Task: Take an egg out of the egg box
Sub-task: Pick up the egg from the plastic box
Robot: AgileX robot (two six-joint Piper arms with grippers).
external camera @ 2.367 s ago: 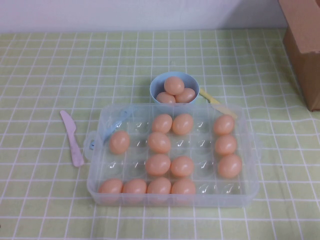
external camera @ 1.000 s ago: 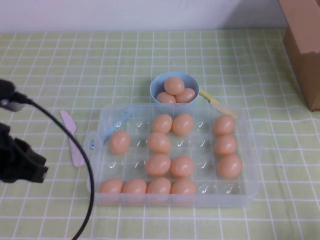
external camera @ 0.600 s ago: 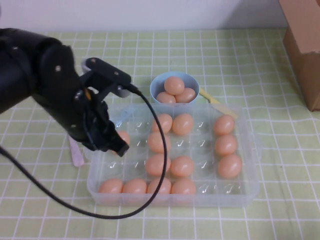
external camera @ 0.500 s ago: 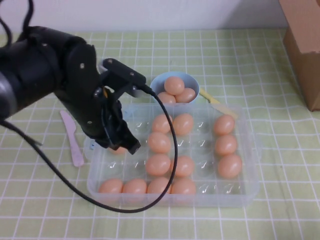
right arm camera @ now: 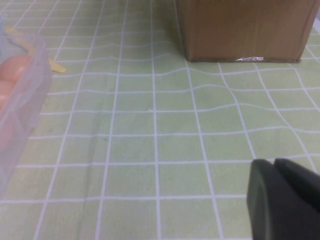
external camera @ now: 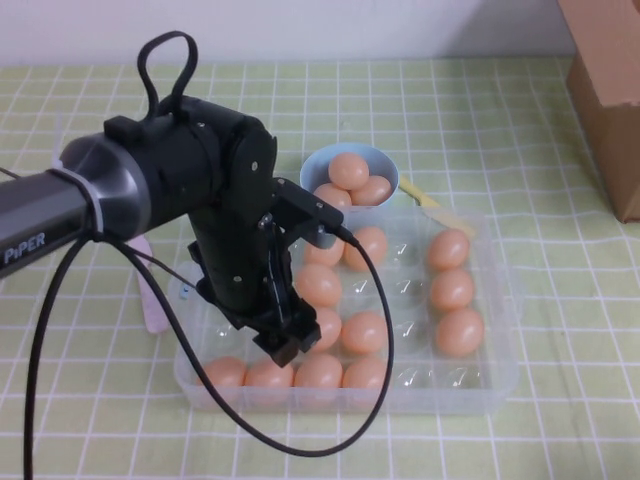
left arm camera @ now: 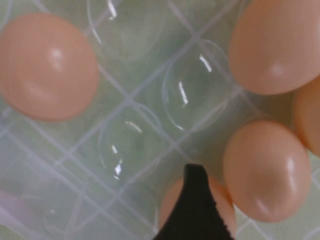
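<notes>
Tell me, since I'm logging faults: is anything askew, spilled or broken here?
Nothing stands out. The egg box sits flat, its eggs whole. The left pincer hovers over the box's near rows; the right pincer rests shut, away from the box.

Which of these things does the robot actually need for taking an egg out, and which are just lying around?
Needed:
- egg box, clear plastic
- egg in its cups
- left gripper, low over the box's front rows

Lying about:
- blue bowl with three eggs
- pink knife
- yellow utensil
- cardboard box
- right gripper, parked off to the box's side
</notes>
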